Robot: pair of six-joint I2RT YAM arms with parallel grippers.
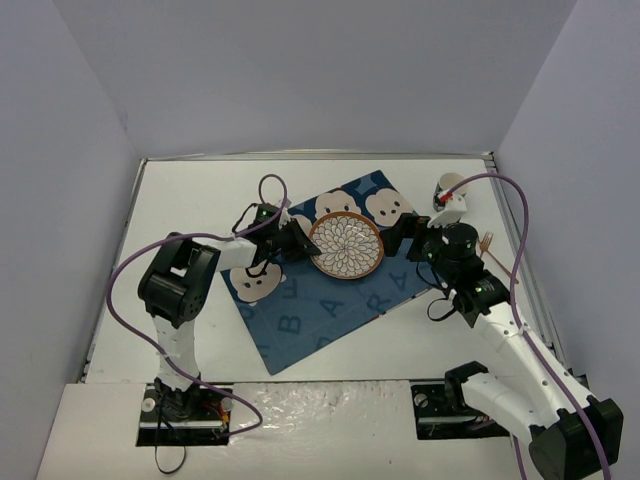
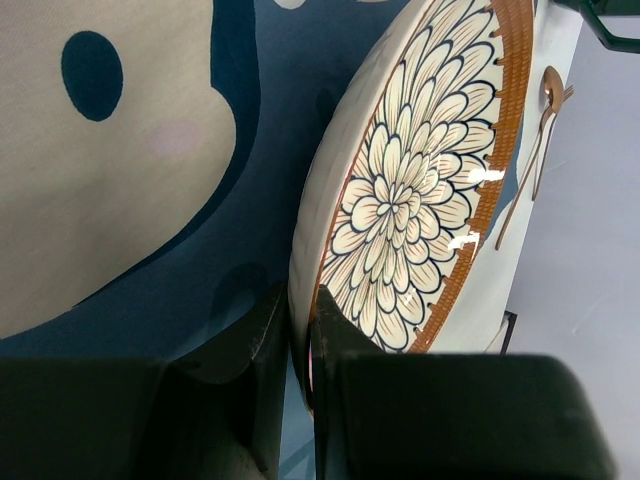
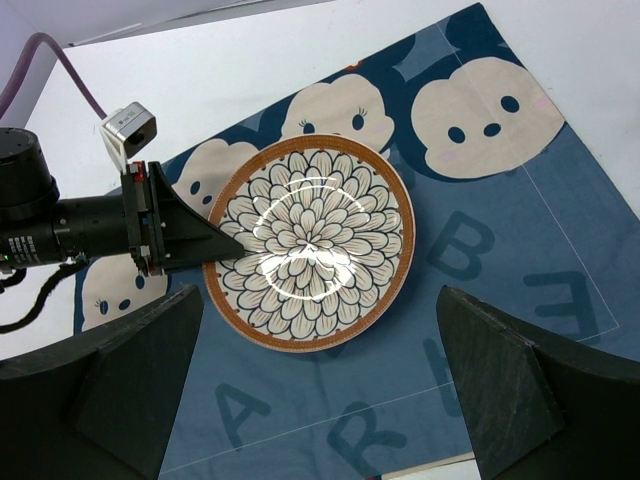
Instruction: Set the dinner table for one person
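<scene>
Left claw [image 1: 300, 245] pinches the plate [image 1: 346, 246] rim on the mat [image 1: 330, 310], mid-frame on the table [image 1: 190, 200]; right claw [image 1: 405, 238] spread. Cup [image 1: 450, 195] and fork [image 1: 490, 245] at right seem still unplaced, so roughly halfway

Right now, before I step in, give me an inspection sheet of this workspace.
Surface: white dinner table, with a blue cartoon placemat lying skewed on it.
Job's things: floral plate on the placemat; cup at far right; copper cutlery on bare table near the right edge.
Clutter: nothing seen.
End effectors: left end effector shut on the plate's rim; right end effector open, holding nothing.
Cables: a purple cable loops off each arm, clear of the plate.
Surroundings: plain walls on three sides.
</scene>
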